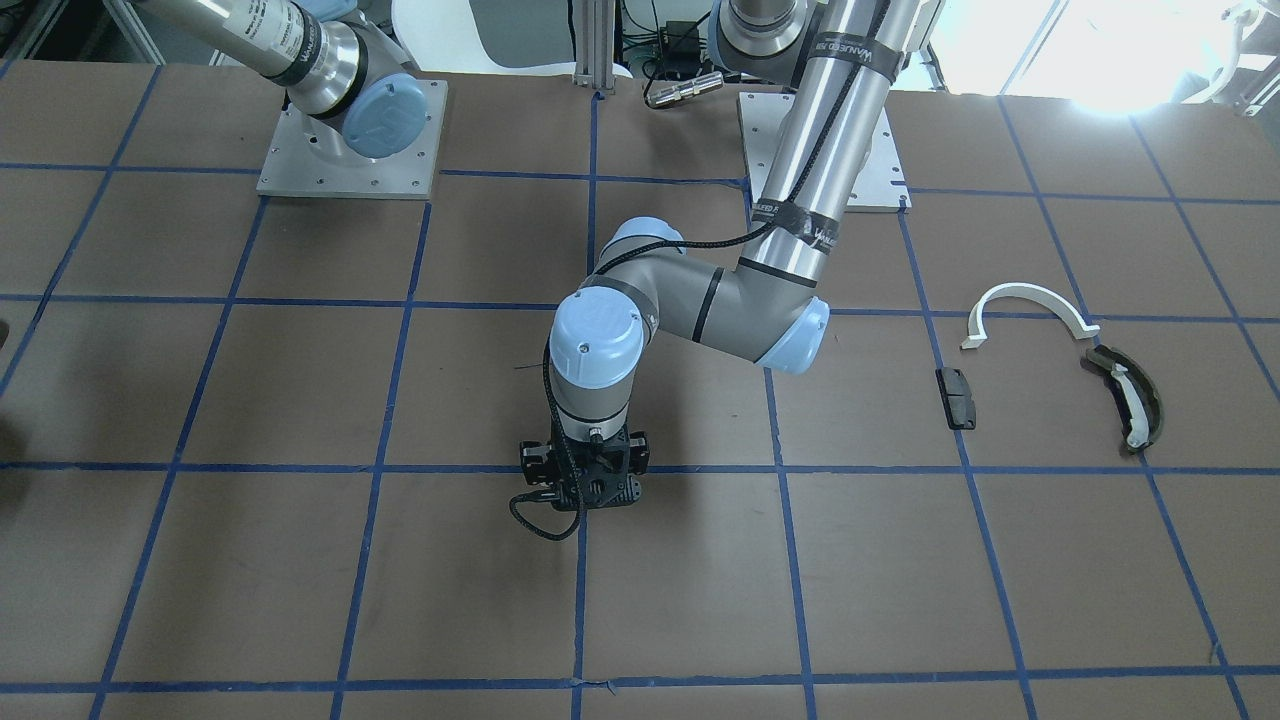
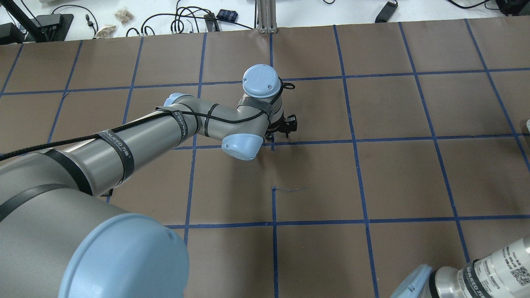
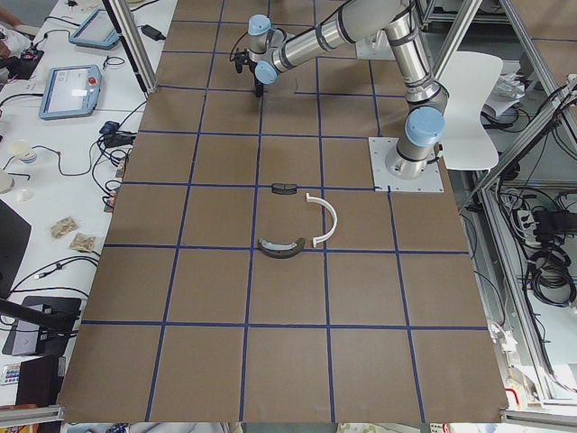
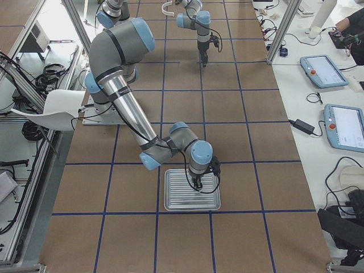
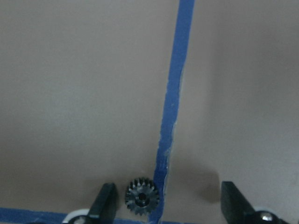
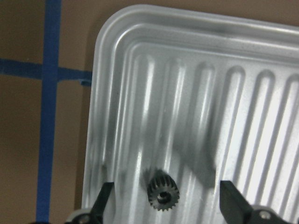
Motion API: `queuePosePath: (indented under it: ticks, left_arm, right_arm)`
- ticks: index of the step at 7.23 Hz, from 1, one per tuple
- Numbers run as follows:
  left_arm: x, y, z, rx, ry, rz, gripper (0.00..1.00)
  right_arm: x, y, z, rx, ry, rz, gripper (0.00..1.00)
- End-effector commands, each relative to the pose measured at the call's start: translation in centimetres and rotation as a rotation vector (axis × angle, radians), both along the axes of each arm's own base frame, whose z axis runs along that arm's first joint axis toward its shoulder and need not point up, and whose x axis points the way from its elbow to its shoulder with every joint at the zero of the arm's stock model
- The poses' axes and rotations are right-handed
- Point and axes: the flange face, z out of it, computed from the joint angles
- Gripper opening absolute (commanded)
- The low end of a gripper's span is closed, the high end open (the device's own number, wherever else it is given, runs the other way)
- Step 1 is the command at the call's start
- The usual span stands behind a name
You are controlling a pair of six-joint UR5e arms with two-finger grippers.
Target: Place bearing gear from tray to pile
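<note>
A small dark bearing gear (image 5: 142, 196) lies on the brown table beside a blue tape line, between the open fingers of my left gripper (image 5: 170, 203), close to one finger. This gripper (image 1: 580, 490) hangs low at the table's middle. A second gear (image 6: 162, 190) lies in the ribbed metal tray (image 6: 140, 14), between the open fingers of my right gripper (image 6: 167, 203), which hovers over the tray (image 4: 182, 199). The pile lies apart, toward my left end of the table: a white half-ring arc (image 1: 1030, 305), an olive-green curved piece (image 1: 1130, 395) and a small black block (image 1: 957, 397).
The left arm's elbow and forearm (image 1: 700, 300) stretch over the table's middle. Two arm base plates (image 1: 350, 140) sit at the robot's edge. Cables and tablets (image 3: 68, 90) lie on the side bench past the table's edge.
</note>
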Motion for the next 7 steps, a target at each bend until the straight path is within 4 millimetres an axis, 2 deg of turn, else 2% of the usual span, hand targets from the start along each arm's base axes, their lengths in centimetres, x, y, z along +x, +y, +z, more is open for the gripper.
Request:
queuePosePath:
  ticks: [1, 3, 4, 5, 7]
  left_arm:
    - [0.3, 0.1, 0.2, 0.001, -0.034, -0.035, 0.46]
    - [0.5, 0.4, 0.7, 0.015, -0.043, -0.037, 0.30]
    - [0.5, 0.4, 0.8, 0.014, -0.043, -0.057, 0.10]
    - [0.4, 0.3, 0.6, 0.016, -0.043, -0.057, 0.00]
    - [0.5, 0.0, 1.8, -0.002, -0.038, -0.067, 0.00]
  right_arm:
    - [0.0, 0.0, -0.2, 0.003, -0.006, -0.001, 0.69]
    - [-0.1, 0.1, -0.2, 0.005, -0.006, -0.004, 0.43]
    - [0.0, 0.1, -0.1, 0.006, -0.008, -0.004, 0.33]
    - [0.1, 0.1, 0.3, 0.003, -0.006, -0.004, 0.26]
    - [0.1, 0.1, 1.2, 0.012, -0.018, -0.020, 0.24]
